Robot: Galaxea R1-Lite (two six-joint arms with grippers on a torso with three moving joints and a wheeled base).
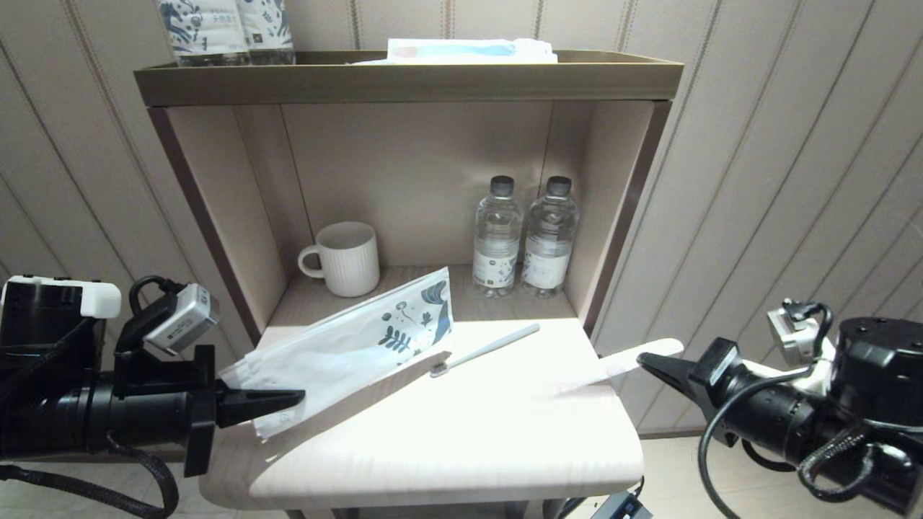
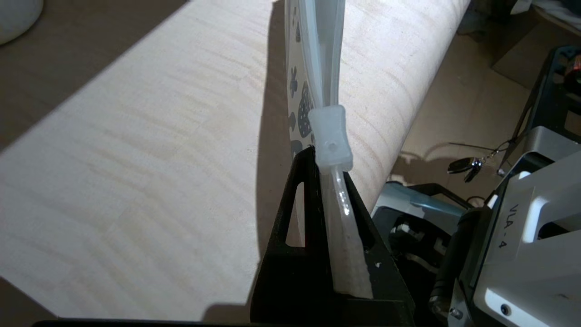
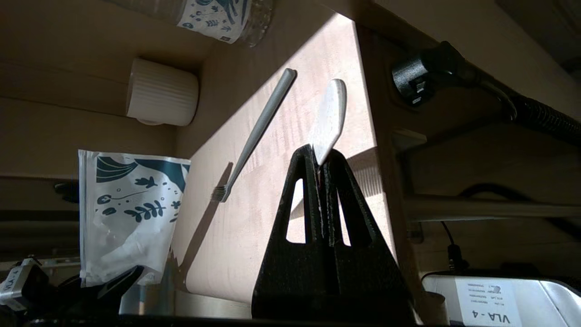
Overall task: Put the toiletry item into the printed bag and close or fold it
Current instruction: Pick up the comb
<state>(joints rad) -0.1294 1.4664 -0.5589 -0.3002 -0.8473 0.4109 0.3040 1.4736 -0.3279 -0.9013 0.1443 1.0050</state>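
Note:
The printed bag (image 1: 346,346) is a translucent white pouch with a blue-teal leaf print at its far end. It slants up off the table, and my left gripper (image 1: 299,395) is shut on its near zipper end, just behind the clear slider (image 2: 334,138). In the left wrist view the bag (image 2: 317,54) stands edge-on beyond my left gripper (image 2: 324,163). The toothbrush (image 1: 484,349) lies loose on the tabletop, bristle head (image 3: 220,193) toward the bag. At the table's right edge, my right gripper (image 3: 320,156) is shut on a flat cream strip (image 3: 330,116), not on the toothbrush (image 3: 261,127).
A ribbed white mug (image 1: 346,258) and two water bottles (image 1: 523,241) stand at the back of the alcove. On the top tray (image 1: 404,79) are a white-and-blue package (image 1: 469,50) and printed bottles (image 1: 223,29). The alcove walls flank the table (image 1: 461,440).

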